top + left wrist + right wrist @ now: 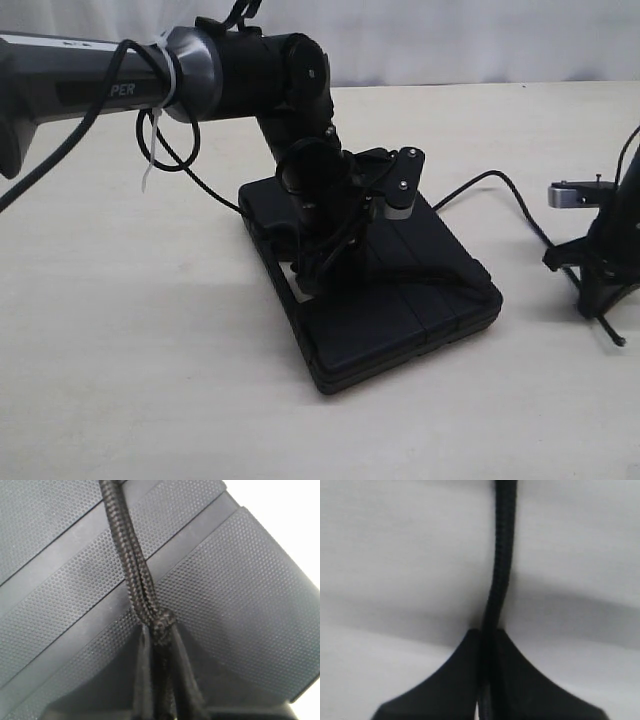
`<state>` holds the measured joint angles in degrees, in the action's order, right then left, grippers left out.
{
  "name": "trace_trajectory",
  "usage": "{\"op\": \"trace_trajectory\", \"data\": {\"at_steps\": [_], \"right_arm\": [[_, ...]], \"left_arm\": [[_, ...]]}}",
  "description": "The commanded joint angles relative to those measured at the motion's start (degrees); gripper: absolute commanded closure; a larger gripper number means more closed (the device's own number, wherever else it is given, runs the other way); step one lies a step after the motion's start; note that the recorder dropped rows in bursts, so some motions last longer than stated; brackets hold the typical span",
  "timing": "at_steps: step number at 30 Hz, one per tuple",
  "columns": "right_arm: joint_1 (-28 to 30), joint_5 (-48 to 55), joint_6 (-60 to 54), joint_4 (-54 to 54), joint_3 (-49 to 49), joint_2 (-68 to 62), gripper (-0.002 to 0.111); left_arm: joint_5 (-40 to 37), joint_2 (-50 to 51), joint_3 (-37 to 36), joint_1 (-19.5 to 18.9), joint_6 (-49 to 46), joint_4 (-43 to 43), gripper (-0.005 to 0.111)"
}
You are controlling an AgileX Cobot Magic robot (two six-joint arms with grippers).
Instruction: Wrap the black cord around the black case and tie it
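Left pincer (160,647) over black case (235,595), right pincer (487,642) off-case, both pinching black cord (125,550)

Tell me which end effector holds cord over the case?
The left end effector, pinching the black cord above the black case; the right end effector grips over table.

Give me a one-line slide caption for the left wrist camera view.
Left gripper pinching the black cord at a knot, above the ribbed, textured lid of the black case.
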<state>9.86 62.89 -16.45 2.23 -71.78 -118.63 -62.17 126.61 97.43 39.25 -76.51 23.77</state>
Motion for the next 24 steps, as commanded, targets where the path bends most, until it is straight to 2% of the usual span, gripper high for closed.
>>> {"op": "trace_trajectory", "data": {"at_steps": [1, 6, 9, 16, 24], "right_arm": [[0.01, 0.11, -9.95, 17.22, -3.23, 0.80, 0.104], [0.01, -0.03, -23.40, 37.19, -7.20, 2.84, 0.104], [0.01, 0.37, -28.59, 43.93, -8.68, 3.86, 0.104], [0.01, 1.15, -29.59, 45.67, -9.09, 4.27, 0.104], [0.01, 2.27, -29.98, 45.77, -9.09, 4.27, 0.104]], "left_arm": [[-1.35, 0.94, -0.65, 0.15, -0.02, -0.32, 0.107], [1.04, 0.94, -0.65, 0.15, 0.46, 0.19, 0.107], [3.15, 0.94, -0.65, 0.15, 0.63, 3.75, 0.107], [10.69, 0.94, -0.65, -0.05, 4.68, 5.55, 0.107], [12.73, 0.52, -0.65, -0.95, 7.78, 7.56, 0.107]]}}
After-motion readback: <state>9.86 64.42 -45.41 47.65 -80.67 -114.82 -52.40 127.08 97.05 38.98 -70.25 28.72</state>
